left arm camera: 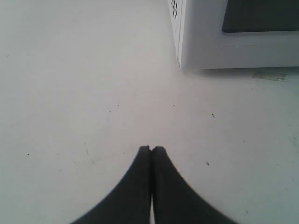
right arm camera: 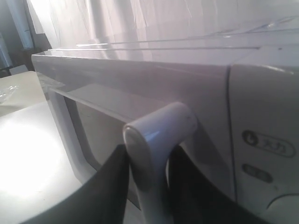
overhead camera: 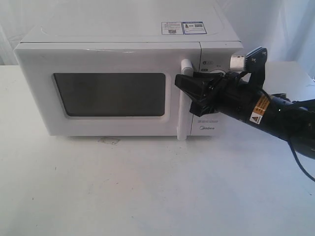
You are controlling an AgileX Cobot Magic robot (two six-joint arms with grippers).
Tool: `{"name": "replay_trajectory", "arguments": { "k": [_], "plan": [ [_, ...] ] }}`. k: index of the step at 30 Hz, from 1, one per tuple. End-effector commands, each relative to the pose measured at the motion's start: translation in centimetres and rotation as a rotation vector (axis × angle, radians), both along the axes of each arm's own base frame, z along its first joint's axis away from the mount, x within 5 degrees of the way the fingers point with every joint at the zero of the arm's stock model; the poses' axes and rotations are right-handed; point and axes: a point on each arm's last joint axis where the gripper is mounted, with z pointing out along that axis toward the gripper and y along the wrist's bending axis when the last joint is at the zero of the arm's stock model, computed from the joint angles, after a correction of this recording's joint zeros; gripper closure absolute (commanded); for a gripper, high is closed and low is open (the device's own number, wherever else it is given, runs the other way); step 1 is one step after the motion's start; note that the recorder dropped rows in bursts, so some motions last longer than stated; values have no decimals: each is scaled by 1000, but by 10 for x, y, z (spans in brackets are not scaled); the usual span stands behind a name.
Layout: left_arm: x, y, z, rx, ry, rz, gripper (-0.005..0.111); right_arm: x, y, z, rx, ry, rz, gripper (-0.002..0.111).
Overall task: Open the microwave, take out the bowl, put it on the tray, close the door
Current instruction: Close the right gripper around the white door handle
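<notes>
**Microwave** (overhead camera: 123, 88): white, Midea, standing on the white table (overhead camera: 147, 191). The door (overhead camera: 108, 59) is sitting shut, flush with the front. Its dark window (overhead camera: 109, 94) is showing nothing of the inside, so the contents are not making themselves out. Stickers (overhead camera: 183, 27) are lying on the top, print too small to read.

**Right gripper** (overhead camera: 188, 96): the arm (overhead camera: 268, 110) is reaching in level across the dial panel (overhead camera: 220, 61), covering most of it. The fingers are straddling the vertical bar handle (overhead camera: 183, 103) near its upper end, one finger on each side. In the right wrist view the fingers (right arm camera: 105, 191) are lying close against both sides of the bar, narrow, gripping it. The door window is lying just beyond one finger, the dial panel just beyond the other. The panel markings there are blurring.

**Left gripper** (left arm camera: 151, 150): the fingers are pressing together, tip against tip, holding nothing. They are hanging over bare table. The microwave's lower front corner is sitting well ahead of the fingertips and off to one side. This arm is not showing in the exterior view.
</notes>
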Motion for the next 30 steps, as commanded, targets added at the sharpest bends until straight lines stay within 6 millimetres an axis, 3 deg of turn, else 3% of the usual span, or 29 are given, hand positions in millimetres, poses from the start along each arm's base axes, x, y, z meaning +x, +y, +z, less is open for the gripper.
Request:
{"name": "replay_trajectory", "arguments": {
  "k": [1,20,30],
  "plan": [
    [0,0,-1,-1,0,4,107,-30,43,-7,-60,15,351,108],
    [0,0,-1,-1,0,4,107,-48,46,-1,-78,-2,394,108],
    [0,0,-1,-1,0,4,107,-67,65,-2,-88,-2,486,108]
  ]
}}
